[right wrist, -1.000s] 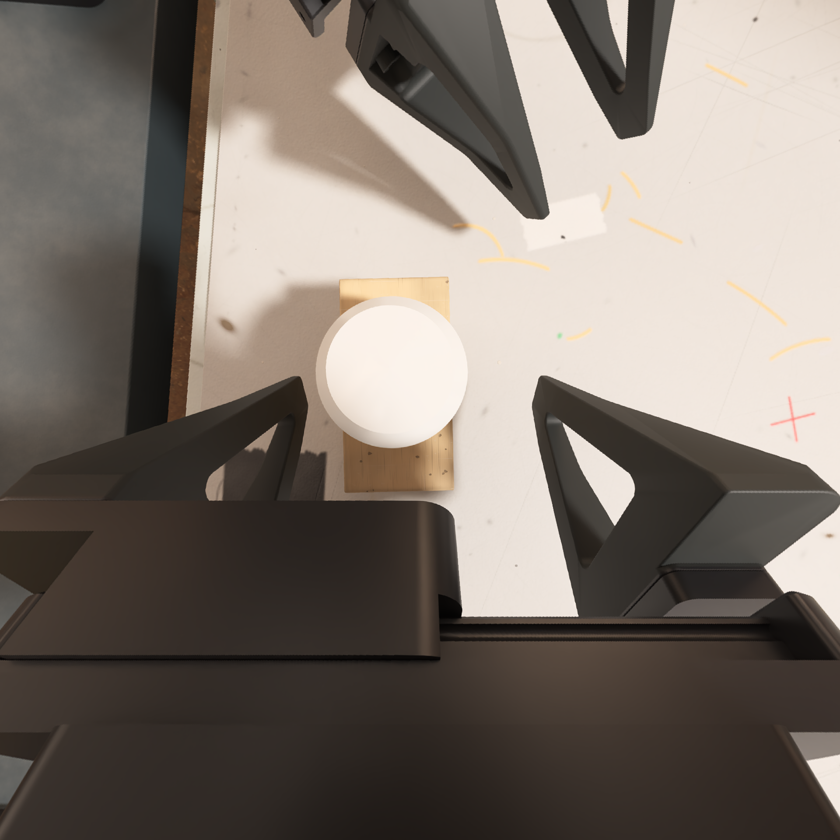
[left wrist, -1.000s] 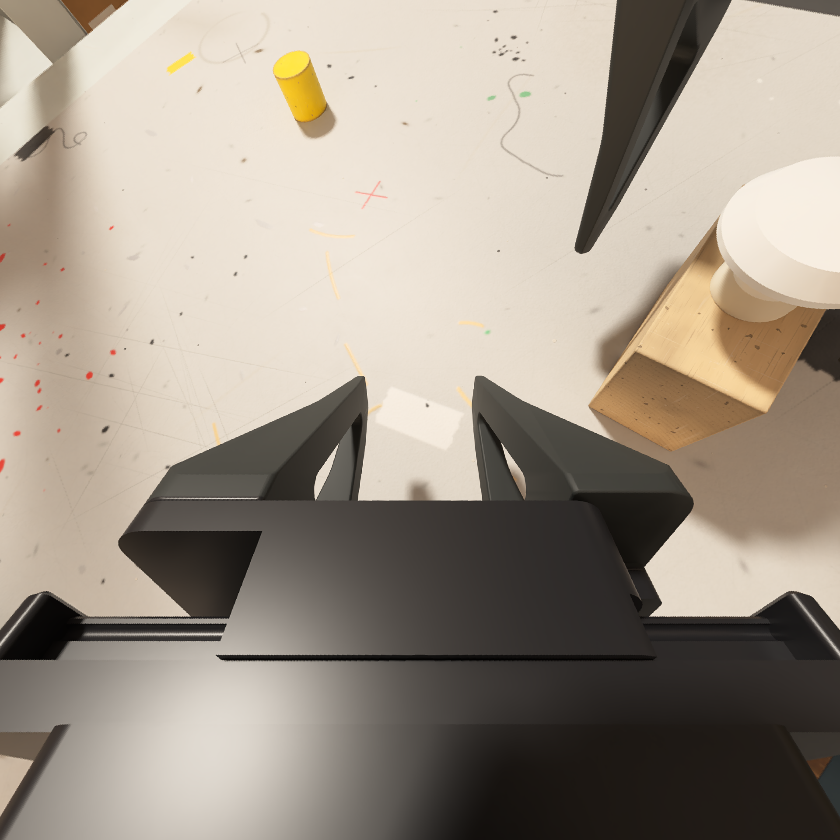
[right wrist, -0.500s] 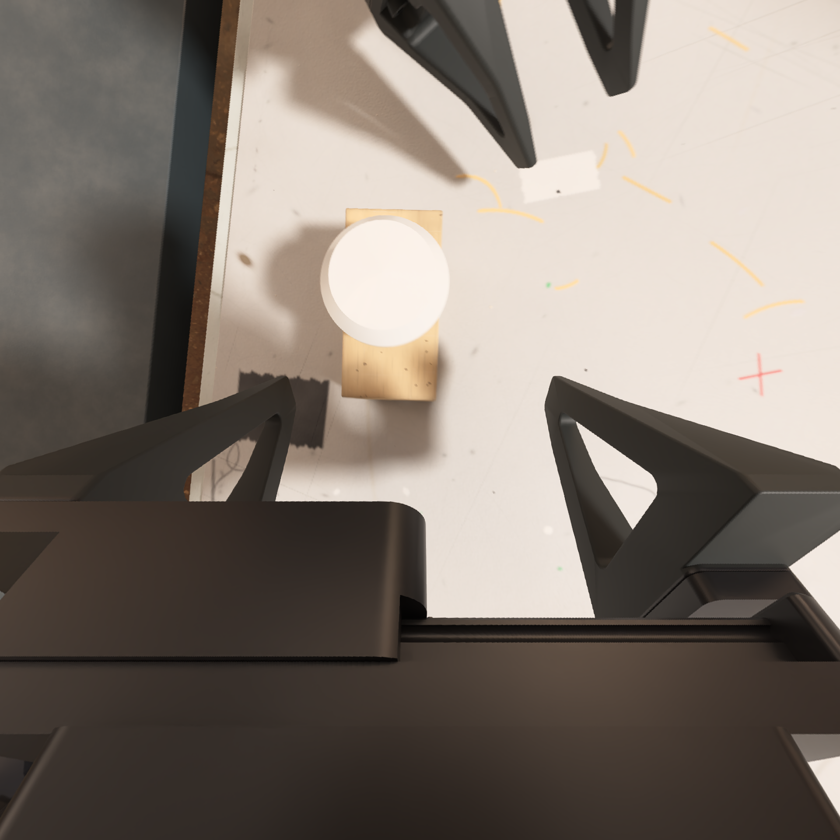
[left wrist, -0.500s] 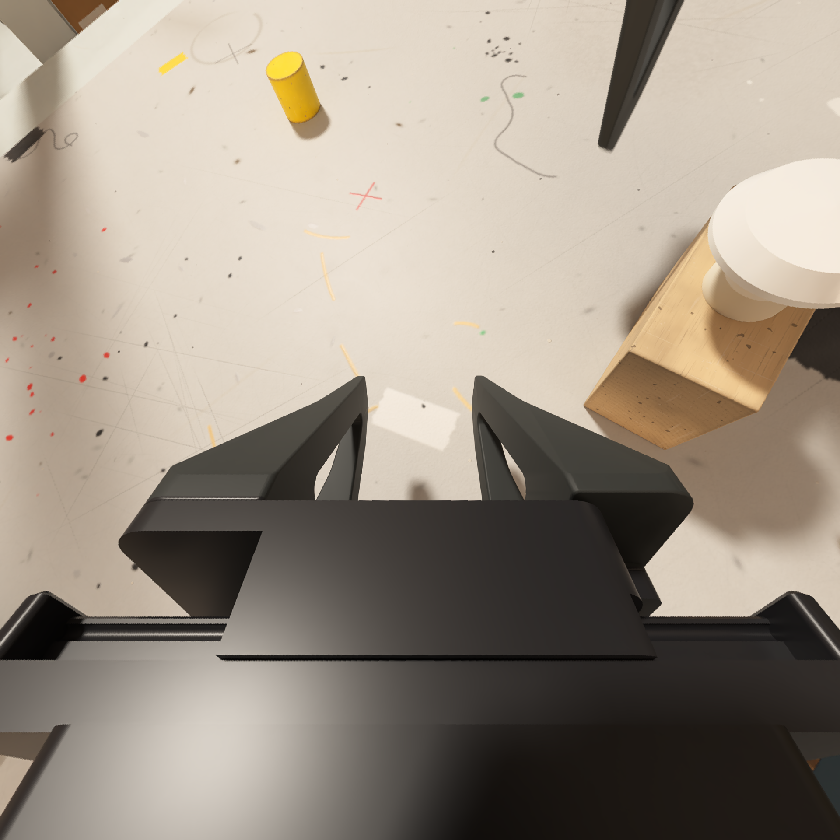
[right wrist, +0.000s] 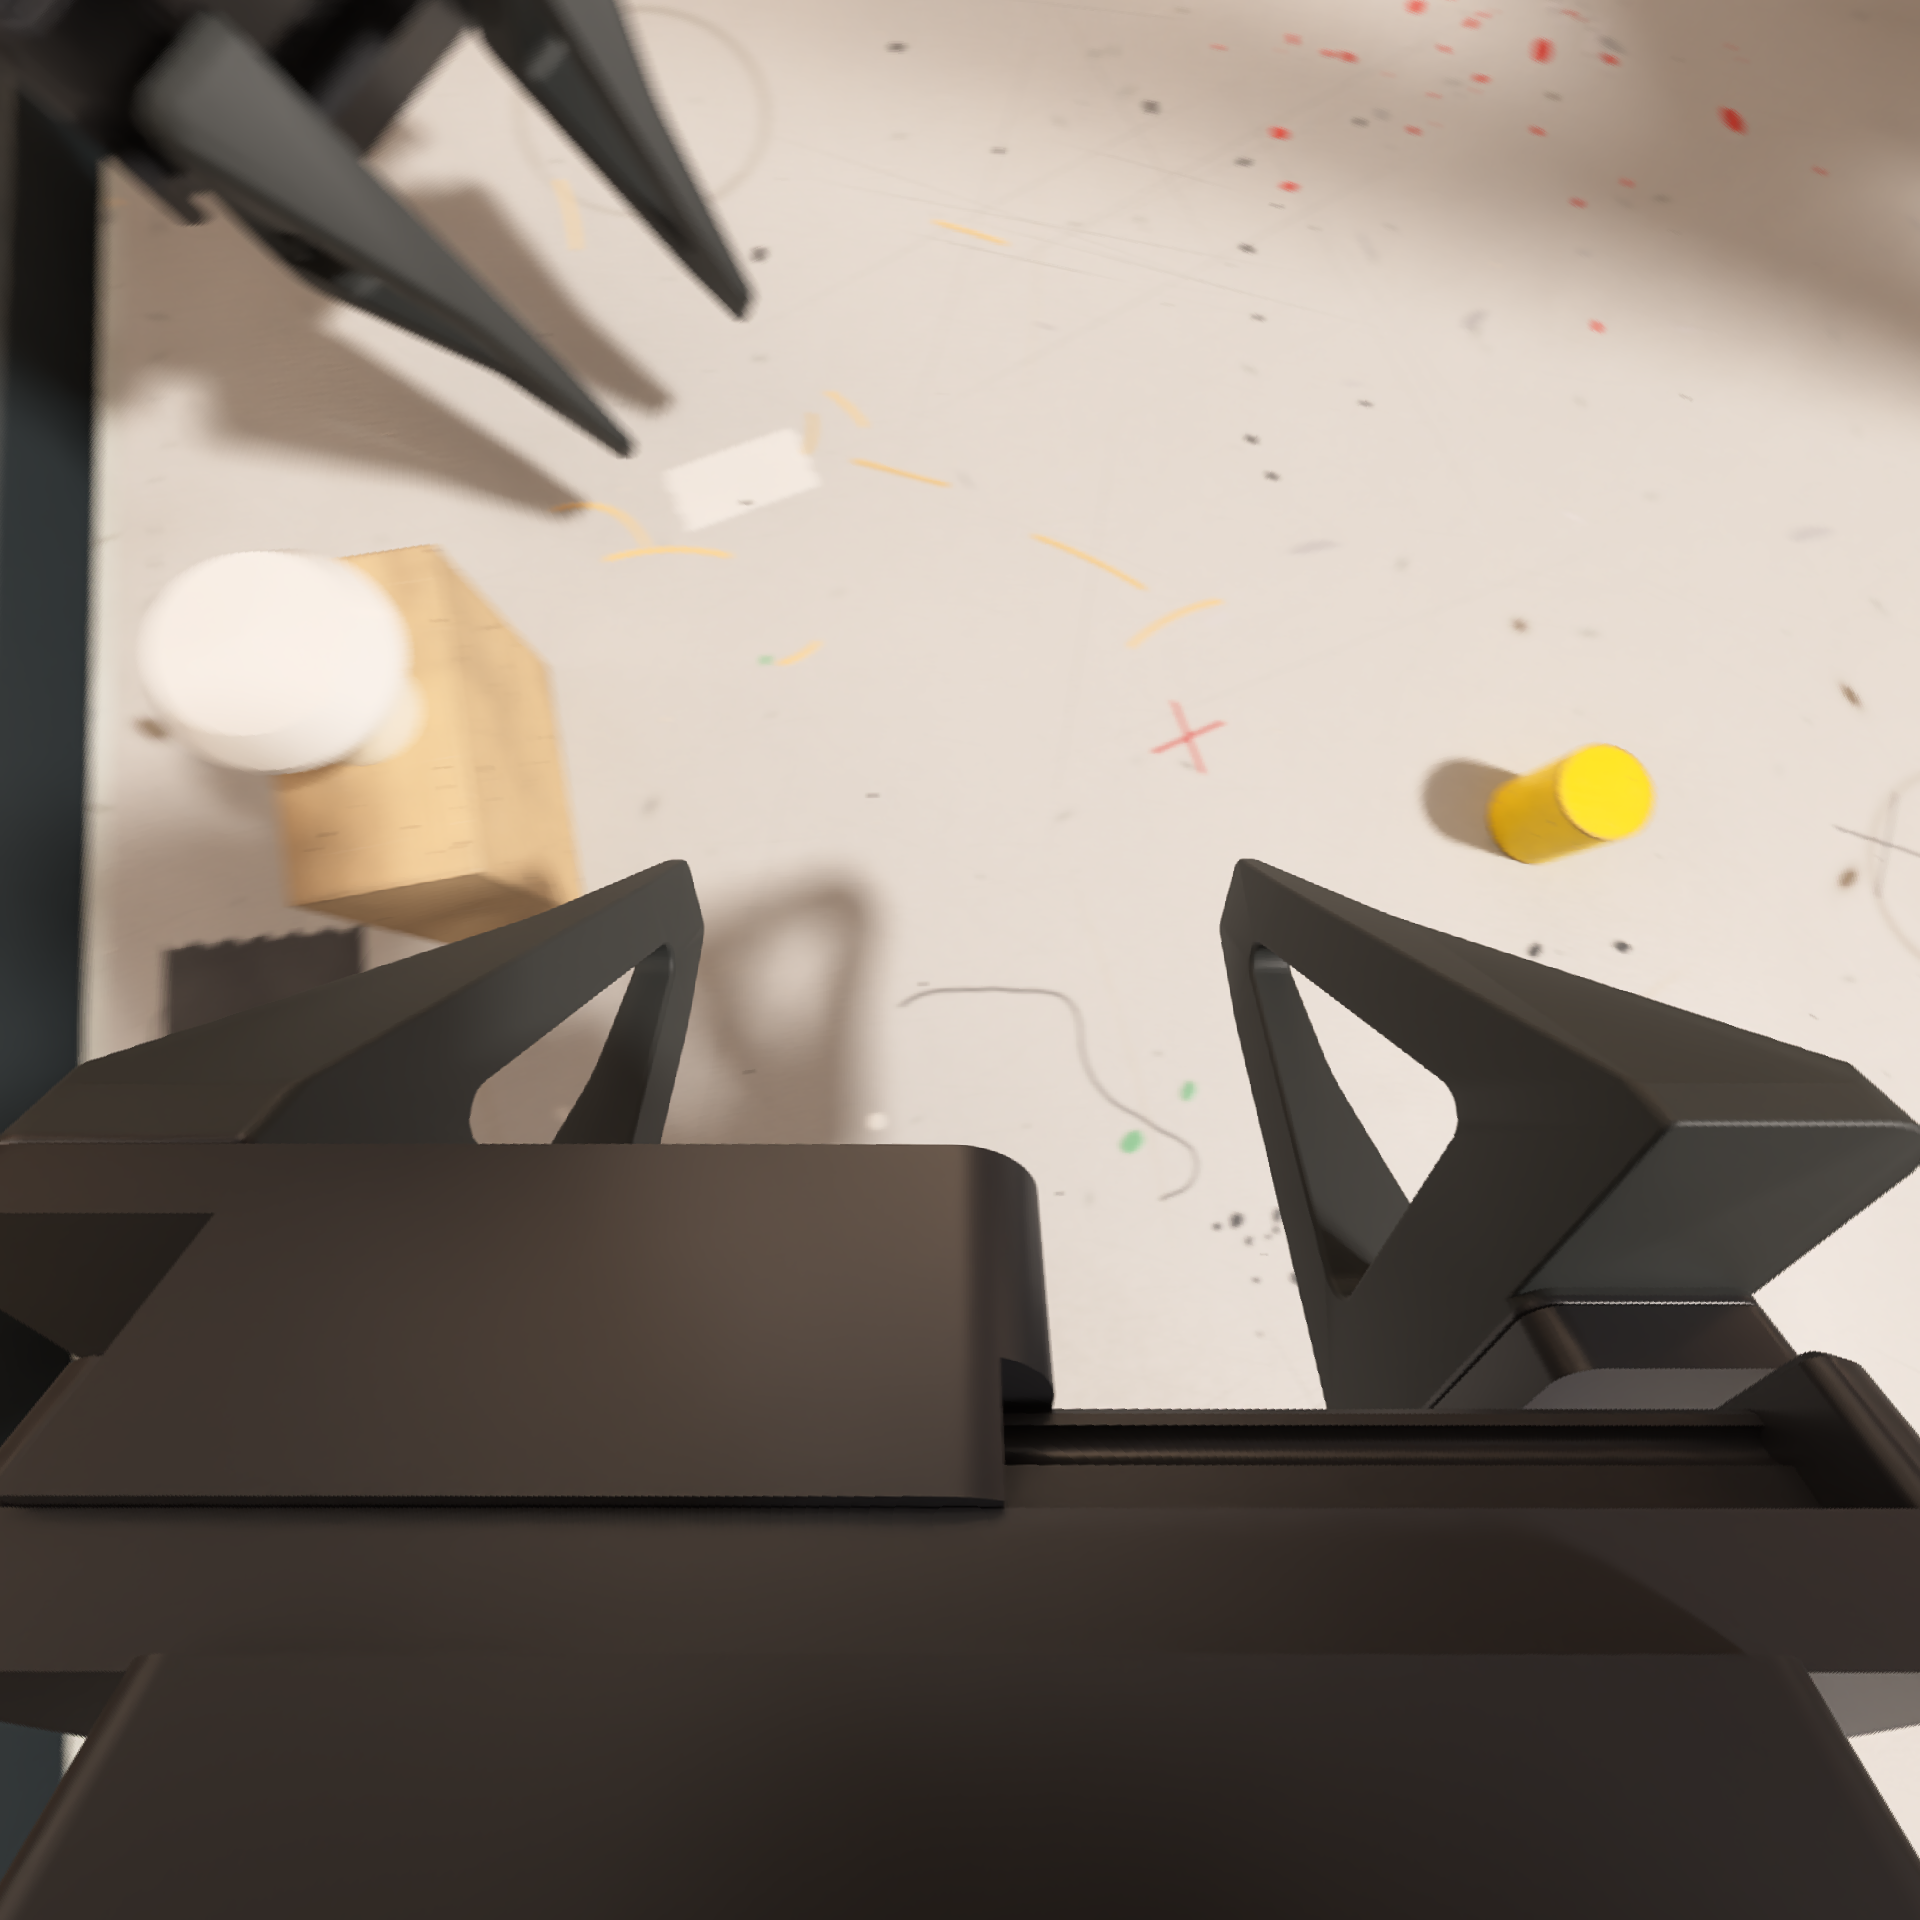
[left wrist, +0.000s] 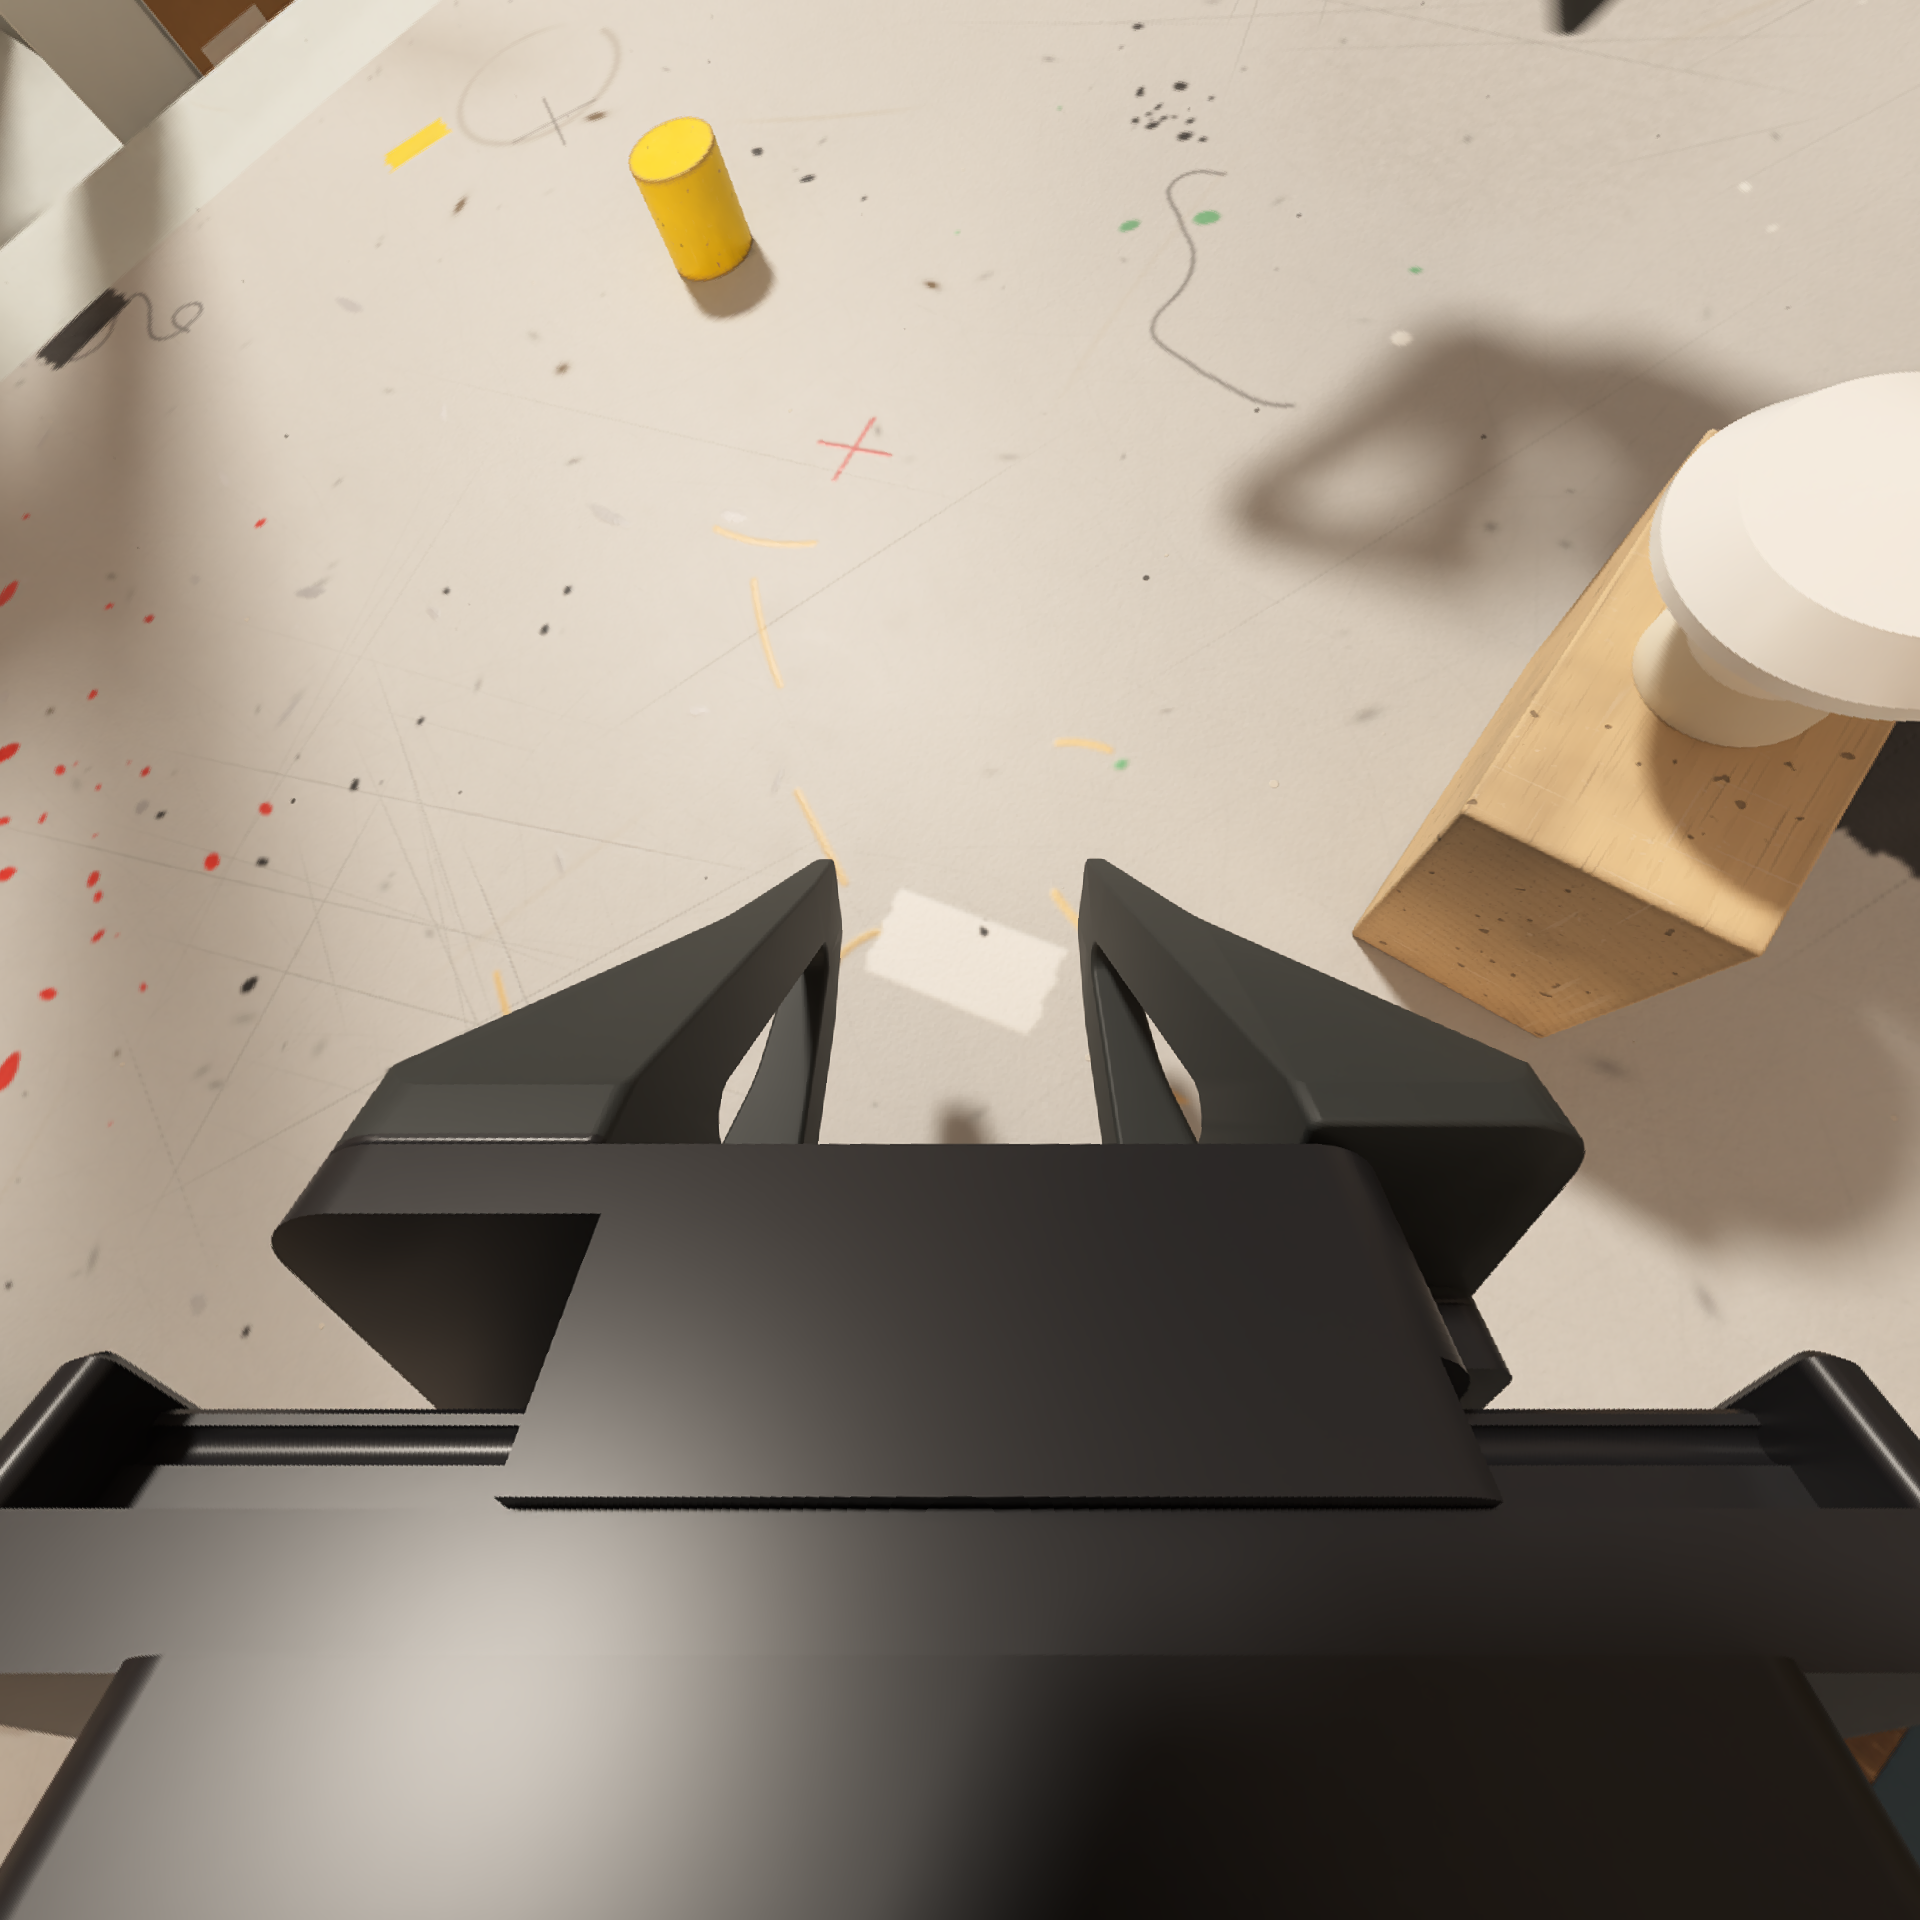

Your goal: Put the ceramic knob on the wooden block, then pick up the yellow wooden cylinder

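Ceramic knob (left wrist: 1797, 582) sits on the wooden block (left wrist: 1621, 831), stem down, upright, cap overhanging the block's long sides. Block lies flat on the surface (left wrist: 520, 520), near the surface's edge in the right wrist view.

Right hand (right wrist: 956, 883): fingers spread wide, nothing between them, hanging over bare surface. Knob (right wrist: 275, 660) and block (right wrist: 436, 769) are off to its left side in that view, clear of the finger there. Slight blur in this view.

Yellow wooden cylinder (right wrist: 1569, 802) stands upright on the surface, alone, touching nothing. It's ahead and to the right of the right hand's fingertips, well apart from the block. In the left wrist view the yellow wooden cylinder (left wrist: 691, 197) is far ahead, slightly left of centre, near a pencilled circle.

Left hand (left wrist: 956, 873): fingers part-way apart, a modest gap, empty. It hovers low over a pale tape patch (left wrist: 966, 971) on the surface, block near its right finger but not touching. Seen from the right wrist view, the left hand (right wrist: 681, 374) points down at the same patch (right wrist: 743, 478).

Surface is marked with red paint specks (left wrist: 94, 790), a red cross (left wrist: 854, 449) and a grey squiggle (left wrist: 1184, 291).
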Robot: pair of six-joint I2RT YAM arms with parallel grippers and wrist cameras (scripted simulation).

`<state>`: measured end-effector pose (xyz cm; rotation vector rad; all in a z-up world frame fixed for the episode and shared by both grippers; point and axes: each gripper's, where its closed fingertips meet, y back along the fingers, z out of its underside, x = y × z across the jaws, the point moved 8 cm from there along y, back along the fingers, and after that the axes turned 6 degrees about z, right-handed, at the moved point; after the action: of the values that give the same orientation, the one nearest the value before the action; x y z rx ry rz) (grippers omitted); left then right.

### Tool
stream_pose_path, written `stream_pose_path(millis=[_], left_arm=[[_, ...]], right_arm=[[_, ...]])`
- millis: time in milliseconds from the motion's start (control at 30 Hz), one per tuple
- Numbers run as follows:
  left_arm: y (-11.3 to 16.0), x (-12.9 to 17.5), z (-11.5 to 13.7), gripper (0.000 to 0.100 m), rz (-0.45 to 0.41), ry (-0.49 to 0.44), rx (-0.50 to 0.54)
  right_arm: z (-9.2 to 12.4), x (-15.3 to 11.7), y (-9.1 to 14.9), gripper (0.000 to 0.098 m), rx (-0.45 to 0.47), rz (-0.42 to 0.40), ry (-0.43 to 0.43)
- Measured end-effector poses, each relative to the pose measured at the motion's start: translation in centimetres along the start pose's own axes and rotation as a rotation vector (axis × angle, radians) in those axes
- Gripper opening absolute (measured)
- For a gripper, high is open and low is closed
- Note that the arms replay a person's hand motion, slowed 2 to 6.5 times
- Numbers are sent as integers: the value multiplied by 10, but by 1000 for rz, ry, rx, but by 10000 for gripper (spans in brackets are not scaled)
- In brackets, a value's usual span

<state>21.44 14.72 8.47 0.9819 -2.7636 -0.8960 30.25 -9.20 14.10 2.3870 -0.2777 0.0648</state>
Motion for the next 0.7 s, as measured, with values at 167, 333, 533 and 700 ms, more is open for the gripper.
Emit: stream_pose_path(millis=[167, 333, 533, 700], left_arm=[[-1, 1, 0, 390, -7, -9, -9], [-2, 2, 0, 390, -11, -16, -17], [-2, 2, 0, 390, -11, -16, -18], [-2, 1, 0, 389, -9, -9, -16]], right_arm=[[17, 41, -18, 772, 12, 86, -75], [30, 79, -34, 681, 40, 139, -150], [35, 113, -46, 595, 91, 141, -199], [32, 133, -55, 573, 120, 130, -193]])
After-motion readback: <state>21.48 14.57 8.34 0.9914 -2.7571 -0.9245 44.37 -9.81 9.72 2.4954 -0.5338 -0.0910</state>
